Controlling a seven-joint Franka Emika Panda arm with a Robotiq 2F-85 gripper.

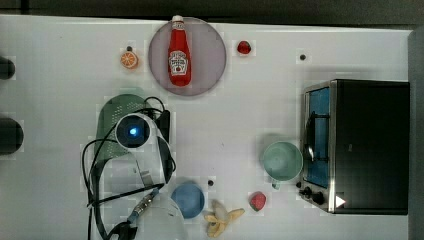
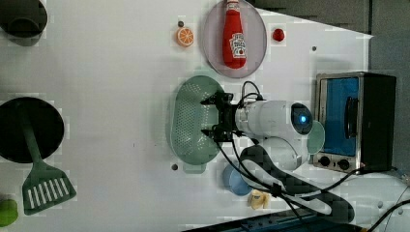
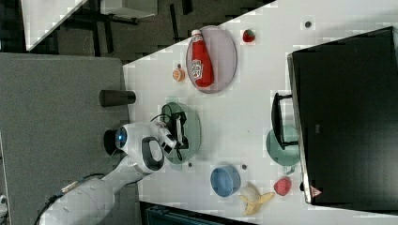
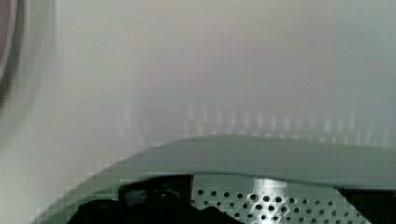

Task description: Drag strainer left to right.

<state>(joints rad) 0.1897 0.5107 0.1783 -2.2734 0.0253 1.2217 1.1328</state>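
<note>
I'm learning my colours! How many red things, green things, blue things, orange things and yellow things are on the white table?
Red: 3, the ketchup bottle, one strawberry, another strawberry.
Green: 4, the strainer, the mug, the spatula, a green thing at the edge.
Blue: 1, the bowl.
Orange: 1, the orange slice.
Yellow: 1, the banana.
Total: 10.

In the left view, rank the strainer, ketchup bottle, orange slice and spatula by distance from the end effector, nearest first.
1. Strainer: directly under the end effector.
2. Ketchup bottle: on the plate above.
3. Orange slice: above, slightly left.
4. Spatula: far lower left.
</note>
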